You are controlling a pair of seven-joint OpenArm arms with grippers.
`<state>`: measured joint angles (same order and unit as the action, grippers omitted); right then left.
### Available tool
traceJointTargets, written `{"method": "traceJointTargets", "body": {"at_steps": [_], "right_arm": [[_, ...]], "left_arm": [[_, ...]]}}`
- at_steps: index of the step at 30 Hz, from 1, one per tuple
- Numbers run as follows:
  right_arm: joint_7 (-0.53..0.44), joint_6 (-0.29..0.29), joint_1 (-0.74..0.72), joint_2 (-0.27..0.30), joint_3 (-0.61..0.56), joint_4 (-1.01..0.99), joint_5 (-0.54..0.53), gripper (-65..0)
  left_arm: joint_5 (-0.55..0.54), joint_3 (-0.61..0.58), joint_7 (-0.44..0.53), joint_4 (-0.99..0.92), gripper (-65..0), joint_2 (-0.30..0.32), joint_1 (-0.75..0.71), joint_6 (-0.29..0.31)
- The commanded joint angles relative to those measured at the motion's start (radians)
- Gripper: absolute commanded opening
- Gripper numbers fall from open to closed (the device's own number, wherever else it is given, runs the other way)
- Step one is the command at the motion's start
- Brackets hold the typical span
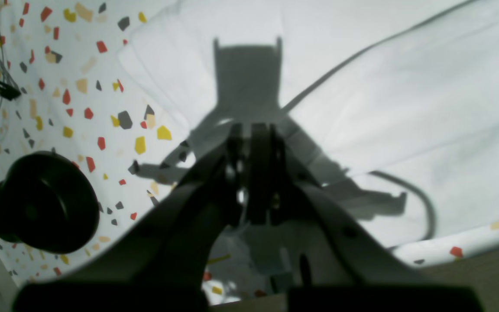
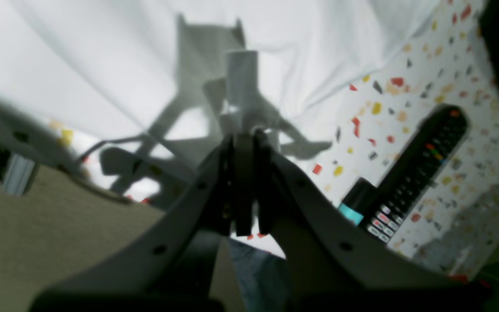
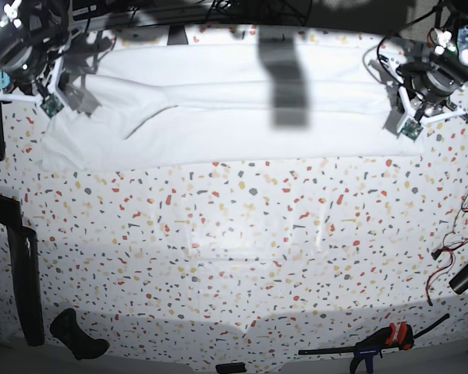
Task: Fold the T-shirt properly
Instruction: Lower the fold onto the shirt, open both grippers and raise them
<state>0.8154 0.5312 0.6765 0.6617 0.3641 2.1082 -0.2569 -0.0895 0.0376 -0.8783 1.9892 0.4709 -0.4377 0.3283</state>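
The left gripper (image 1: 254, 173) hangs above the right end of the T-shirt (image 3: 218, 117) with its fingers closed on the cloth; the left wrist view shows them as one dark closed wedge over bare white cloth, their shadow cast on the fabric beyond. The right gripper (image 2: 245, 186) is likewise pressed shut, poised above the shirt's left end, and is moving while the left one stays still. The T-shirt lies along the far edge of the terrazzo tabletop (image 3: 234, 265) as a long flat band running left to right, and in the base view a diagonal fold line shows toward its left part, which suggests it is doubled over lengthwise; whether a further fold is due I judge likely, since the band is still wide. The arms sit at opposite ends, probably so each can bring one short edge inward. No container is in view, so nothing is held in one; loose items only ring the cloth: a remote control (image 2: 418, 173) lies on the table just left of the shirt, and a black round object (image 1: 41, 201) sits off its right end, both apart from the fabric
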Motion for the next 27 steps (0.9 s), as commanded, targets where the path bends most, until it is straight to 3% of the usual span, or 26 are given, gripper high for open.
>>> {"method": "traceJointTargets", "body": {"at_steps": [1, 9, 14, 27], "right_arm": [[-0.012, -0.009, -0.020, 0.016, 0.009, 0.004, 0.010, -65.0], [-0.163, -0.007, -0.178, 0.011, 0.009, -0.001, -0.007, -65.0], [-0.166, 0.005, -0.217, 0.011, 0.009, -0.001, -0.087, -65.0], [-0.164, 0.019, -0.236, -0.006, 0.009, -0.259, -0.088, -65.0]], "left_arm": [[0.010, 0.007, 0.012, 0.019, -65.0, 0.014, 0.003, -0.007], [-0.024, 0.007, 0.012, 0.019, -65.0, 0.014, 0.003, -0.007], [-0.023, 0.007, 0.012, 0.019, -65.0, 0.014, 0.003, -0.007], [-0.024, 0.007, 0.013, 0.019, -65.0, 0.014, 0.002, -0.007]]}}
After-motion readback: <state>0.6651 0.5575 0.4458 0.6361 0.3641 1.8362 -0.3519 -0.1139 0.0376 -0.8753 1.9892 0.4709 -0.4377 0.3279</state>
